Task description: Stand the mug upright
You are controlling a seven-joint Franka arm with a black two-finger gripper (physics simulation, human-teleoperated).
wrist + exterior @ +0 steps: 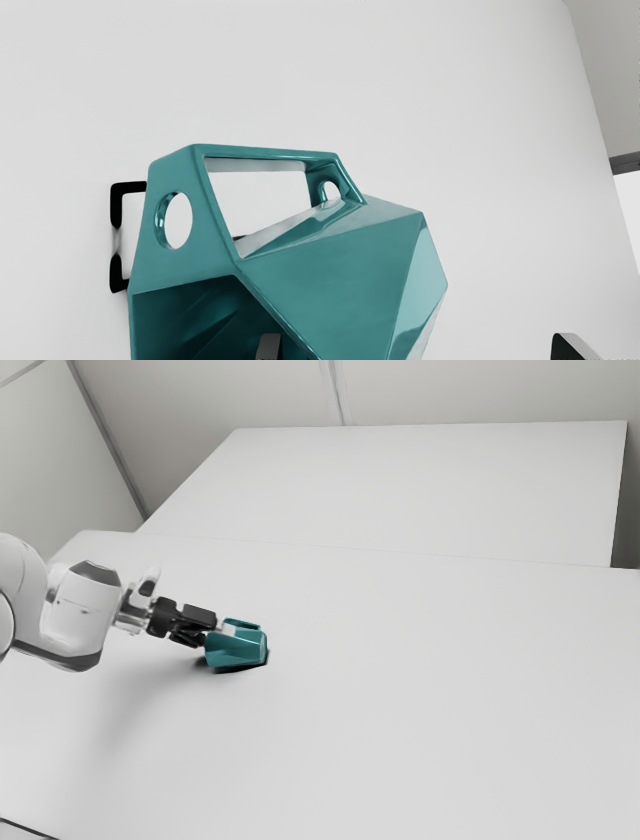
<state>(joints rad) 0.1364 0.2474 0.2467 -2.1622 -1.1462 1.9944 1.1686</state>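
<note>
Fingers (270, 346), two, stand parted at one sideways-lying mug (325, 280).

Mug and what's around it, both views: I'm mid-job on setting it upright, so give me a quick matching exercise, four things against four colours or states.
Column 1
1. mug
2. handle
3. gripper
4. table

Column 2
A. black and open
B. pierced by round holes
C. pale and flat
D. tipped over, its mouth toward the arm

Right pairs: 1-D, 2-B, 3-A, 4-C
</note>
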